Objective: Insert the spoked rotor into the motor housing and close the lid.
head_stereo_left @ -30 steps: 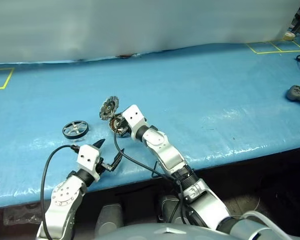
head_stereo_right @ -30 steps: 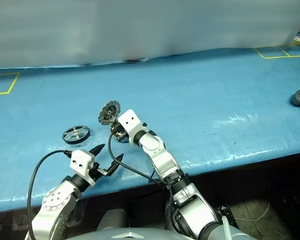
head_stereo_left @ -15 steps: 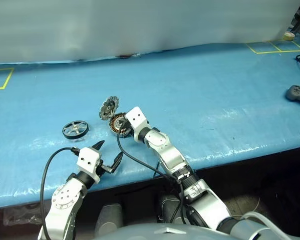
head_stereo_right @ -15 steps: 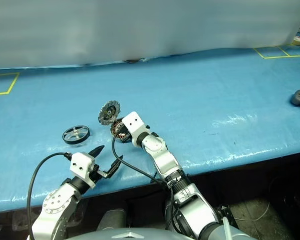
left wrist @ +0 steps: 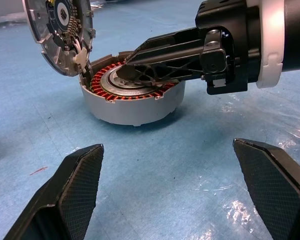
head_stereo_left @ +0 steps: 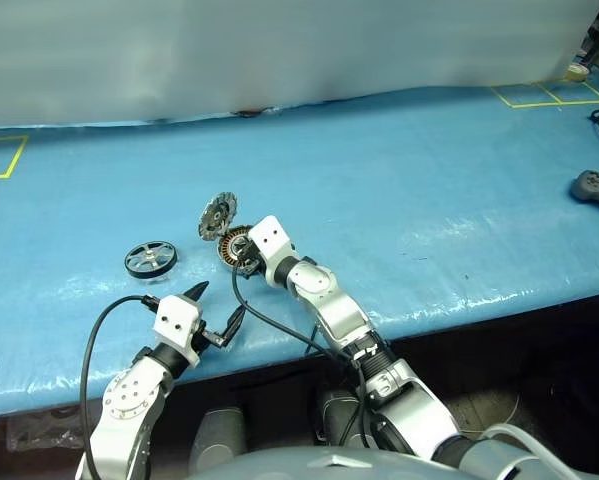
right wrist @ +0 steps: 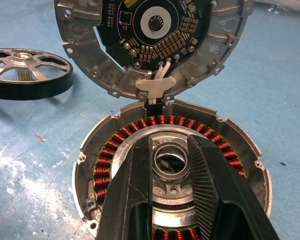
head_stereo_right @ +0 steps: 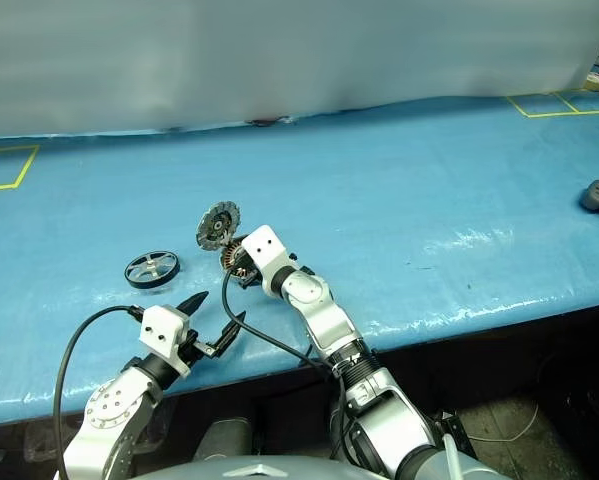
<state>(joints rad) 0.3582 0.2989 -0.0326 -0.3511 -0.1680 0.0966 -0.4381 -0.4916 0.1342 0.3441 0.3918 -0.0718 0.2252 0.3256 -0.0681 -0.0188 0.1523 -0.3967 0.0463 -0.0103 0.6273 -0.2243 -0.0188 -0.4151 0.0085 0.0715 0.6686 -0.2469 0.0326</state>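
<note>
- Rotor (head_stereo_left: pixel 150 259) flat on the blue surface (head_stereo_left: pixel 399 170), well apart from the housing (left wrist: pixel 132 97) on the robot's left, untouched.
- Housing near the front edge of the surface, open, copper windings and silver centre showing; lid (right wrist: pixel 152 45) tilted up on its hinge at the far rim, inner face with dark patches turned toward the robot.
- Right hand (right wrist: pixel 172 172) reaching over the housing, fingers narrowed to a small gap and straddling the raised centre hub; whether pinching or just touching it cannot be told.
- Left hand (head_stereo_left: pixel 214 308) hovering near the front edge of the surface, fingers (left wrist: pixel 72 192) spread wide, holding nothing.
- Rotor likely stiff metal, light to moderate in weight, smooth and a bit slippery on the rim; thin spokes probably the weak part, so best taken across the outer rim or at the hub, not by a spoke.
- Probably a snug fit over the centre of the housing, perhaps with magnetic pull near the windings; calls for a level, centred approach.
- Lid and its white wires at the hinge look delicate; best pushed at the plain outer rim when closing.
- In the way: the right hand itself sits over the opening where the rotor must go, and the raised lid crowds the far side.
- Elsewhere: a grey controller (head_stereo_left: pixel 595 188) far off on the robot's right, yellow tape marks (head_stereo_left: pixel 539 94) at the far corners, nothing between rotor and housing.
</note>
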